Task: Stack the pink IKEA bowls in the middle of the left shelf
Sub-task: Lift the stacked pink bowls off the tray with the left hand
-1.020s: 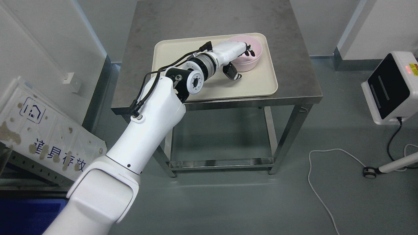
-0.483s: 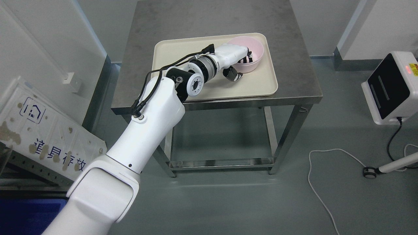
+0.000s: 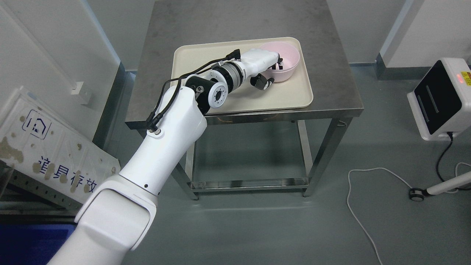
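Here, one pink bowl (image 3: pixel 289 62) sits on one cream tray (image 3: pixel 206 59), at about two o'clock on the tray, near its far right corner. The bowl is round, smooth and matte, with a deep wall and a thin rim. The tray is a flat rectangle with rounded corners and a low raised lip, and it lies on one metal table (image 3: pixel 235 18) whose top is dull, brushed grey steel on four square legs with a lower rail. One arm shows: the left, a glossy white shell with a black joint ring and two black cables along it, coming up from seven o'clock. The left hand (image 3: pixel 266 66) is clamped on the bowl at the bowl's nine o'clock edge: dark fingers (image 3: pixel 278 64) dip inside over the rim while the black thumb presses below against the outer wall. At three o'clock of the scene stands one white boxy device (image 3: pixel 441 99) with a black front panel, and one white cable (image 3: pixel 368 206) snakes over the grey floor.
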